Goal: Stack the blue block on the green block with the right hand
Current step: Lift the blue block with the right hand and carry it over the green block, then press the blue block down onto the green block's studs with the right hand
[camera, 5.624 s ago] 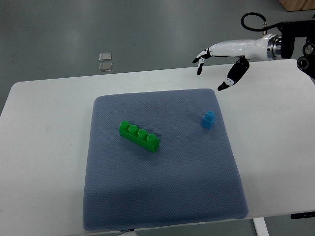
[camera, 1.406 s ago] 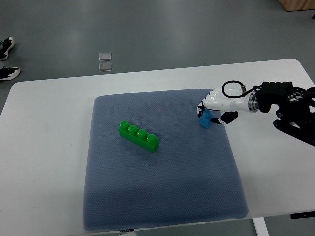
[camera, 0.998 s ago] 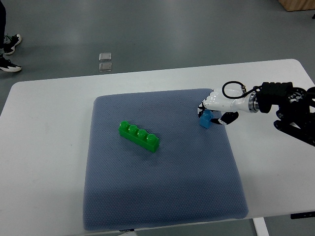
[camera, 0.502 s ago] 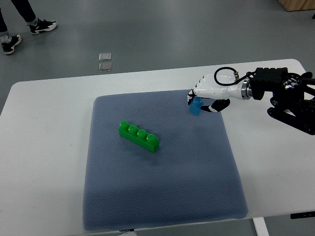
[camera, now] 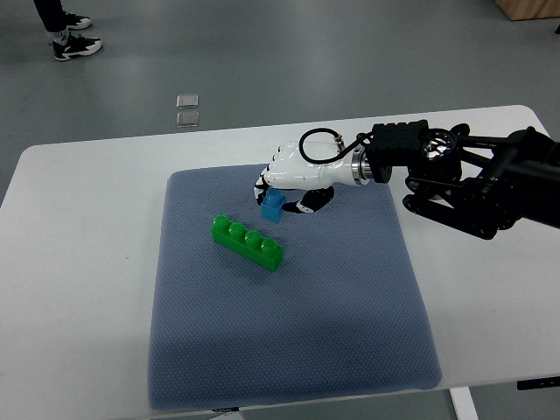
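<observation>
One small blue block (camera: 273,207) in right hand (camera: 290,181) fingers.

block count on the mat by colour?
blue block: 1, held in the right hand
green block: 1, on the mat
Total: 2

I see a bright green block (camera: 248,242) on my dotted slate-blue mat (camera: 289,350), which covers a white counter (camera: 79,289). Just above the green block, a light blue block (camera: 272,206) sits in the white, black-tipped robot hand (camera: 289,175).
</observation>
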You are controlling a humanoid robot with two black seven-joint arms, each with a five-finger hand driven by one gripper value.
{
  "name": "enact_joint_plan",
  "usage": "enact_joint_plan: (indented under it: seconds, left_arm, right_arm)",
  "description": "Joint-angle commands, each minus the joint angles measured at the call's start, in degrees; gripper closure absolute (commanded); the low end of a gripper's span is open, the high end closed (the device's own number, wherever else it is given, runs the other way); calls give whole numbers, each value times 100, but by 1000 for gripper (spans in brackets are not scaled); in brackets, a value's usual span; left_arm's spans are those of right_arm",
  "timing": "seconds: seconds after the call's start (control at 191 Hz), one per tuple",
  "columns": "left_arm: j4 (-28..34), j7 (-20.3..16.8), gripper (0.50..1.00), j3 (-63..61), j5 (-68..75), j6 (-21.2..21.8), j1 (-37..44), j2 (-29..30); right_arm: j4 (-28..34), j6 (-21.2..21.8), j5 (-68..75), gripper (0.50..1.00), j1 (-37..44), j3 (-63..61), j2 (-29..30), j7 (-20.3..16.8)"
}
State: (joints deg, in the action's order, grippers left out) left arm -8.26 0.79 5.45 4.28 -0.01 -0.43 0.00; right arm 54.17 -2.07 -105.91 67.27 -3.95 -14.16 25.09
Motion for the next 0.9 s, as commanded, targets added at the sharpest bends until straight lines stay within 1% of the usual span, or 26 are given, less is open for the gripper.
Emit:
enact_joint_plan:
  seconds: [0.0,0.267,0.46,0.585,0.894]
  left_arm:
    - [0,0,500,0,-6,1,-1,0]
    - [0,0,500,0,3,1,8,0]
    - [0,0,500,0,3,1,8,0]
    - [0,0,500,0,3,1,-1,0]
    - [0,9,500,0,3,1,-1,0]
  right_arm:
    - [6,5,0,961,14,88,80,5]
    - [6,5,-9,961,5,272,247,-4]
    - [-3,23,-17,959,93,281,247,-4]
    - [-3,172,-17,959,216,281,185,-4]
    - [6,181,-17,957,278,272,238,5]
